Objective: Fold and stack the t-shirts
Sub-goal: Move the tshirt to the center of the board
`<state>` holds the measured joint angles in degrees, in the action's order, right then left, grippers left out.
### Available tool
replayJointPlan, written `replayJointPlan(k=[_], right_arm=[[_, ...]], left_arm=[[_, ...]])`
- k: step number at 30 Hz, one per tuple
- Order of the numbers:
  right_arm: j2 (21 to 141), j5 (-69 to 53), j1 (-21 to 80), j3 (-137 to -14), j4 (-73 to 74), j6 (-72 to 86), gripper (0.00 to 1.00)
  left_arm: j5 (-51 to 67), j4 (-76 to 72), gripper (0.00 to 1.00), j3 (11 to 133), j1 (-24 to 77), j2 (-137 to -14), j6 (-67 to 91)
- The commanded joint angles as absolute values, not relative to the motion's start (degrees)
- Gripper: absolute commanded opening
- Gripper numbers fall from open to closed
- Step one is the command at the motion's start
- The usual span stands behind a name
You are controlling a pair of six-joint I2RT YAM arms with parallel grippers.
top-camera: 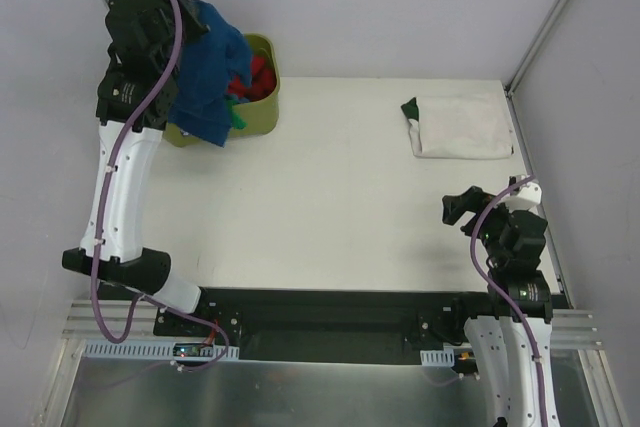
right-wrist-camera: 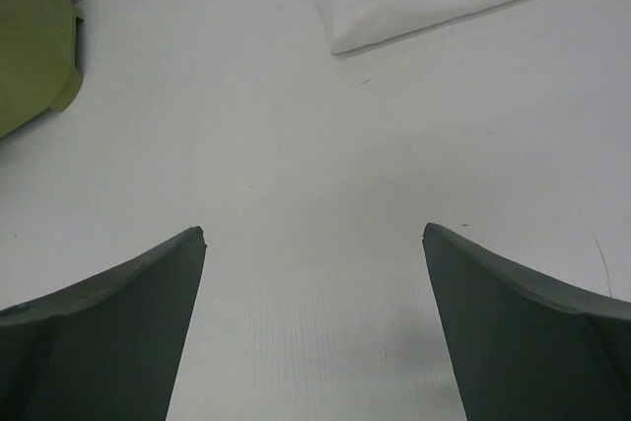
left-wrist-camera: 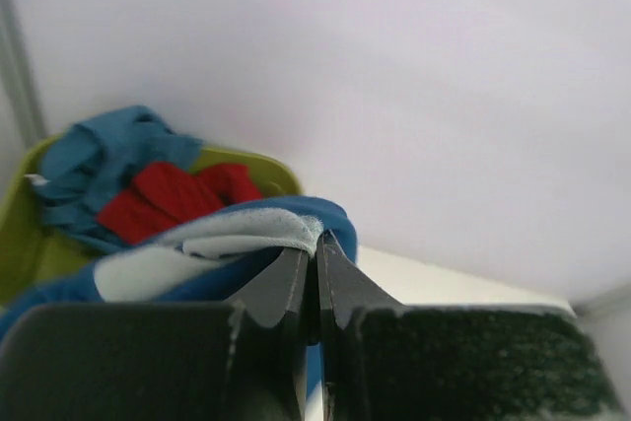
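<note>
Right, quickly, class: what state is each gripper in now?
Left gripper: shut on the blue cloth t-shirt with white print.
Right gripper: open, holding nothing.

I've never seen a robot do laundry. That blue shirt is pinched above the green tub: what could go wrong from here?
The left gripper pinches only a thin fold of the blue t-shirt, so the cloth might slip free. The shirt hangs over the tub beside the red tee, so it could drag that out or tip the tub. Laid down carelessly, it might rumple the folded white t-shirt.
</note>
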<state>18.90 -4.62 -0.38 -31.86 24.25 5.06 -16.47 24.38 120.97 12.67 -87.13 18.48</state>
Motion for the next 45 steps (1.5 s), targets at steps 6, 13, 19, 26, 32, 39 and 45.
replayJointPlan(k=[6, 13, 19, 26, 32, 39, 45], right_arm=[[17.4, -5.3, -0.1, -31.6, 22.7, 4.8, 0.97], [17.1, -4.0, -0.1, -31.2, 22.7, 5.1, 0.97], [17.5, -2.3, -0.1, -31.4, 23.3, 5.4, 0.97], [17.8, 2.1, -0.1, -31.5, 24.3, 6.1, 0.97], [20.3, 1.6, -0.1, -32.1, 24.7, 6.2, 0.97], [25.6, -6.0, -0.1, -31.8, 22.6, 5.6, 0.97], [33.2, -6.7, 9.9, -34.0, 23.6, 5.9, 0.97]], left_arm=[[16.8, 19.3, 0.00, 121.4, 24.7, -73.3, 25.3], [30.4, 18.3, 0.00, 120.0, 31.2, -73.4, 29.2], [29.9, 16.9, 0.00, 112.3, 35.8, -76.2, 27.7], [21.7, 15.8, 0.17, 93.8, 37.0, -84.1, 30.8], [20.3, 16.2, 0.99, 83.3, 36.9, -93.0, 34.4], [4.4, 17.7, 0.99, 61.6, 36.8, -76.9, 35.8], [-1.4, 23.8, 0.99, 39.3, 36.6, -55.6, 44.2]])
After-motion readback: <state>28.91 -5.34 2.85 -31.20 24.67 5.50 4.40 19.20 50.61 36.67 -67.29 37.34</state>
